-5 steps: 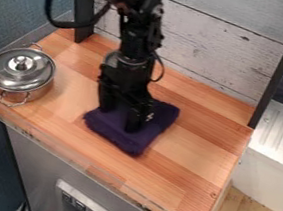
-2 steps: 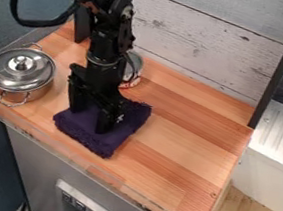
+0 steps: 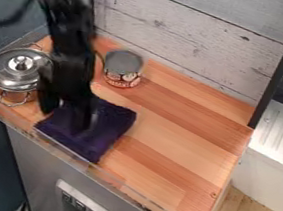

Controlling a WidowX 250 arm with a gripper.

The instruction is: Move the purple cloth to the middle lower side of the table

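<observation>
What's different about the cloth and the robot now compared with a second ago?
The purple cloth has slid left and toward the table's front edge, moving along with the robot arm. Its fingers stay spread on the cloth, with no visible grab or release. The can, mostly hidden at first, now shows. The lidded pot stayed put.

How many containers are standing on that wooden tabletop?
2: a lidded metal pot at the tabletop's left edge, and a can near the back, by the plank wall. The black arm may hide more.
</observation>
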